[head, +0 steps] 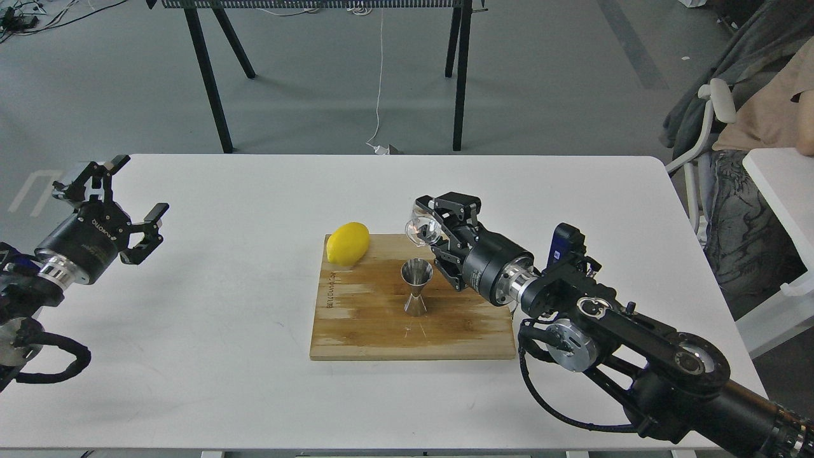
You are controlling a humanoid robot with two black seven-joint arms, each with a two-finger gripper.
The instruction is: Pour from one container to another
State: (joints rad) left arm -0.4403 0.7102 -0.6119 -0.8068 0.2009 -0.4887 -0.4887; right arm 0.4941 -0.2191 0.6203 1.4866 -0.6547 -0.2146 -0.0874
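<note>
The right hand [427,224], clamped on the tilted glass cup [420,230], should bring its lip directly over the jigger [416,287] and tip slowly, while the left hand [121,207] waits with fingers apart.

head view: I look forward and down from my own head | white table [222,356] fills mid-frame, floor beyond | arms enter from both lower corners (single view, nothing shared)

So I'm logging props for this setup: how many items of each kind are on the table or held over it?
Lemon: 1
Steel jigger: 1
Clear glass cup, held in the right gripper: 1
Wooden cutting board: 1
Total: 4
</note>
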